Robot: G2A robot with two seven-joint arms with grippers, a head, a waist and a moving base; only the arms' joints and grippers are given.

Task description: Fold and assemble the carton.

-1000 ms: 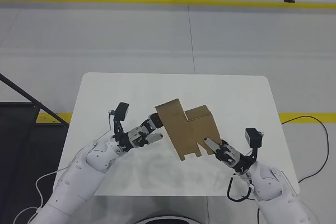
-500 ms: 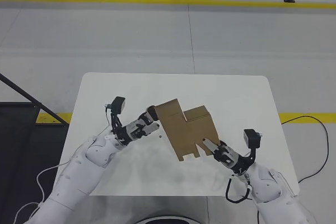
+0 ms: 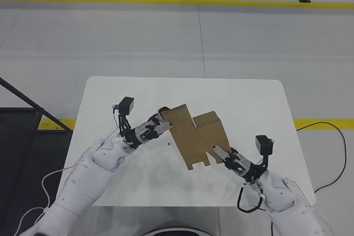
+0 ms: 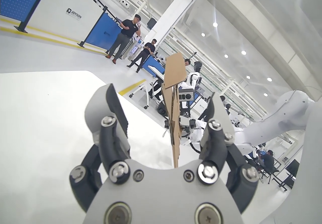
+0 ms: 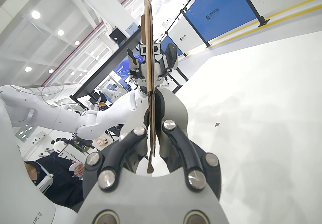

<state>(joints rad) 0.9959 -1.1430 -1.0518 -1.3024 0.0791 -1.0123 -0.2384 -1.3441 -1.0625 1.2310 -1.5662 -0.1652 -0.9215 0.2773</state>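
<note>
**Carton.** The carton (image 3: 196,138) is a flattened piece of brown cardboard with flaps at its far and near ends. It is located over the middle of the white tabletop (image 3: 248,100), with its broad face turned toward the top camera. In both wrist views it appears edge-on as a thin strip (image 4: 173,114) (image 5: 149,59).

**Right pincer.** The right pincer (image 3: 221,152) is at the near right corner of the carton. In the right wrist view, the two fingers of the pincer (image 5: 153,99) are pressed against opposite faces of the cardboard, clamping the carton edge between them.

**Left pincer.** The left pincer (image 3: 160,121) is at the far left corner of the carton. In the left wrist view, its fingers (image 4: 164,99) stand wide apart. The carton edge lies in the gap between them. Neither pad is seen touching the cardboard.

**Tabletop.** The bare tabletop surface (image 4: 37,109) (image 5: 251,84) shows beneath both pincers. A small dark speck (image 5: 216,124) lies on it.
</note>
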